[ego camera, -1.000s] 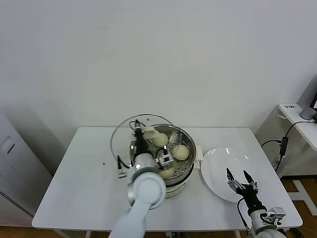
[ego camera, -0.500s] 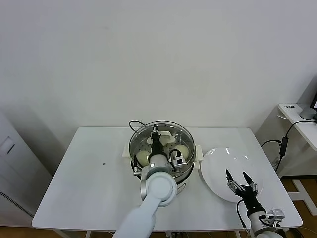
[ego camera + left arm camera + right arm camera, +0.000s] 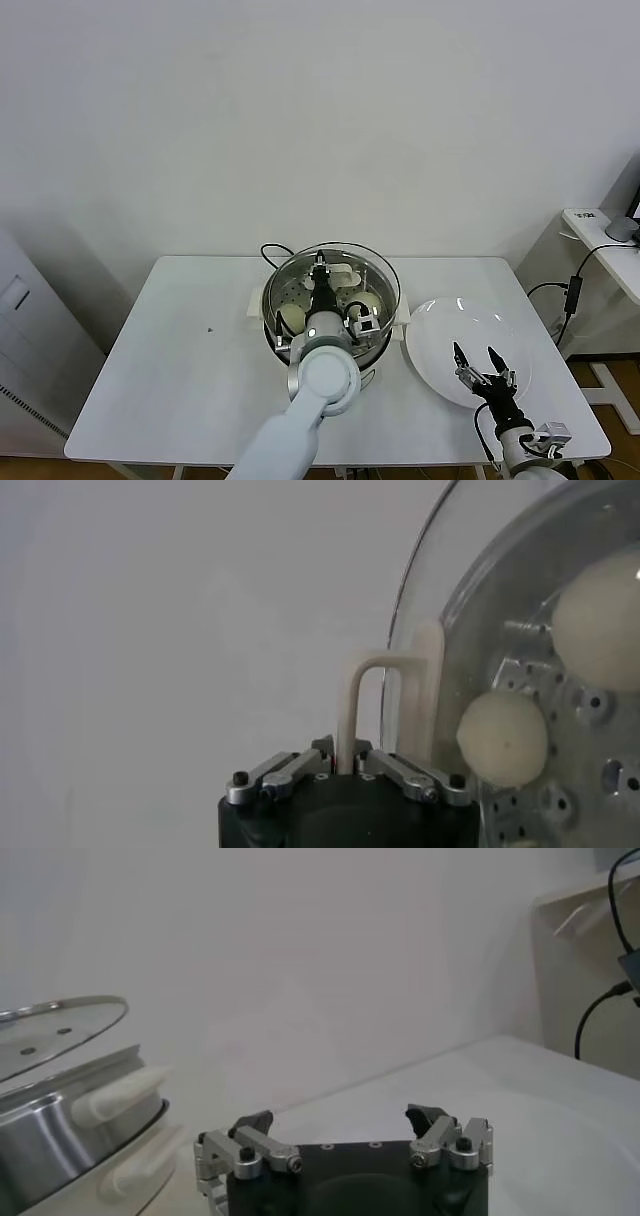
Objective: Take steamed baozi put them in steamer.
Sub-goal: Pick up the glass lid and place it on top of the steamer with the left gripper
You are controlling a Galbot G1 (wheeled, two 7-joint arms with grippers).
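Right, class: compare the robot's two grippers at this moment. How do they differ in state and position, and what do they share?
The left gripper is shut on the white handle of the glass lid; the right gripper is open and holds nothing. The left gripper is over the steamer, carrying the lid above the baozi; the right gripper hovers over the white plate, apart from the steamer. Both have silver links on a black body.
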